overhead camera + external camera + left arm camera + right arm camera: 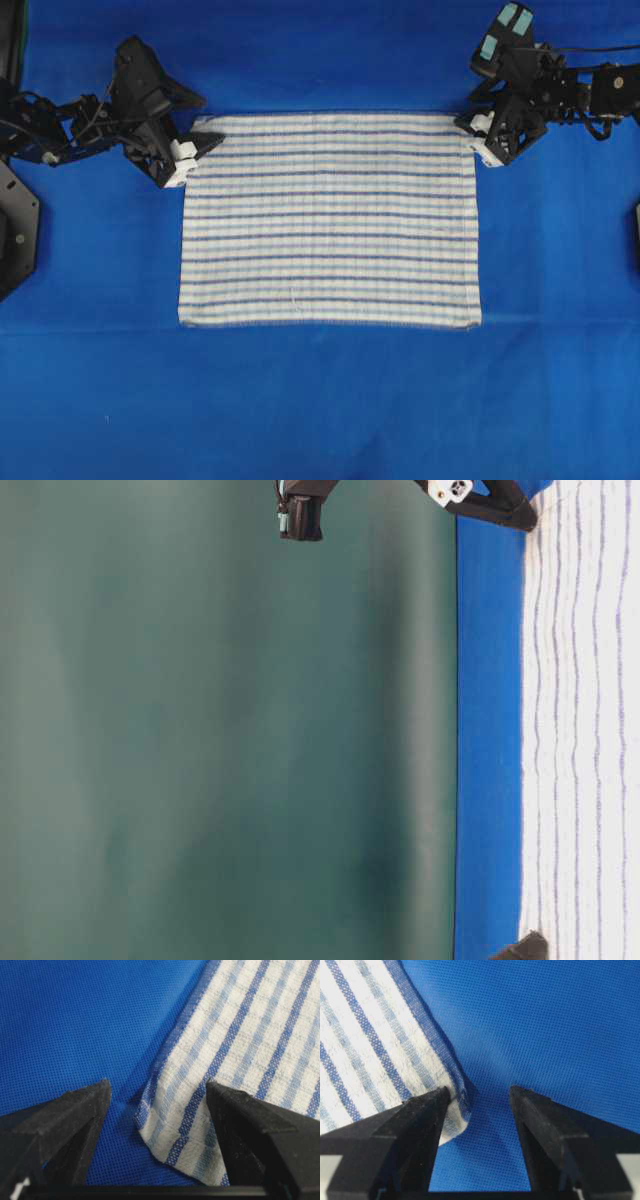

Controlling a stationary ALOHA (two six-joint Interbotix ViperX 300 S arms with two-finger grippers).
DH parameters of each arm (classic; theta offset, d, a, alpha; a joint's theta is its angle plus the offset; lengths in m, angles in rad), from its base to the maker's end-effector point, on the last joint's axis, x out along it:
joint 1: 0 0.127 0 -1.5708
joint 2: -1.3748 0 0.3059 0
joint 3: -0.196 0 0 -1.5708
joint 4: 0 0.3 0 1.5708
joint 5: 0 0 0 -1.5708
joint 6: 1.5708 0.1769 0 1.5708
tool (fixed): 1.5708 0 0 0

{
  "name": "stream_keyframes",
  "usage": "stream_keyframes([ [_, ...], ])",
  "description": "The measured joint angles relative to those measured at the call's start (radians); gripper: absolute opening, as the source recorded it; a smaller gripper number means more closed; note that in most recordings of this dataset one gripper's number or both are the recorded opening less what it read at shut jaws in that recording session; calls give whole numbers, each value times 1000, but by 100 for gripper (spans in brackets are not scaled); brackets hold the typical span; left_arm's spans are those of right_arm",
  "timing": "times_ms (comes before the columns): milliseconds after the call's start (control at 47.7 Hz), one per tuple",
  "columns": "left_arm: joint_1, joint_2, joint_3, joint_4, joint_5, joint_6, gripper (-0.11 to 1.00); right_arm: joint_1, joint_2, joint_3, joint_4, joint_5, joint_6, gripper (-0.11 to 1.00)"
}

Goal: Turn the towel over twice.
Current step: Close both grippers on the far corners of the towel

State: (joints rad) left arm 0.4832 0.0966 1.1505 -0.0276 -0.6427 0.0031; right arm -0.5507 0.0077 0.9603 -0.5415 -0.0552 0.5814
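Black left gripper (157, 1105) and right gripper (477, 1097), jaws open, straddle upper corners of white blue-striped woven towel (330, 220). Risk: jaws pinching blue tabletop sheet (320, 400) too, or missing thin hem.

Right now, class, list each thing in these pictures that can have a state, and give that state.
White woven towel with blue stripes: spread flat, unfolded.
Plain blue sheet: lying smooth beneath it.
Left gripper: fingers open astride the towel's corner.
Right gripper: fingers open at the opposite corner.
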Motion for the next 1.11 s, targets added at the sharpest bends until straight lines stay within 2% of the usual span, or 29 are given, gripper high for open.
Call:
stream_keyframes([
  [63,2,0,0,2,5,2,70,0,3,0,0,2,0,50],
  [126,3,0,0,2,11,0,62,0,3,-2,0,-2,0,34],
  [230,5,0,-3,0,35,-5,32,0,5,-2,0,-3,0,5],
  [335,5,0,-6,2,43,-3,7,0,3,-3,-2,-3,2,3],
  [377,5,0,-6,2,46,-5,2,0,3,-3,-2,-3,0,3],
  [712,2,-11,-11,2,54,-2,3,0,2,-6,0,-2,0,3],
  [901,6,-94,-14,2,89,3,3,-18,-64,-8,0,26,0,3],
  [985,17,-155,-21,2,117,21,3,-38,-120,-8,-2,44,-3,3],
  [1110,34,-258,-41,2,176,84,3,-69,-206,-9,-15,78,-3,3],
])
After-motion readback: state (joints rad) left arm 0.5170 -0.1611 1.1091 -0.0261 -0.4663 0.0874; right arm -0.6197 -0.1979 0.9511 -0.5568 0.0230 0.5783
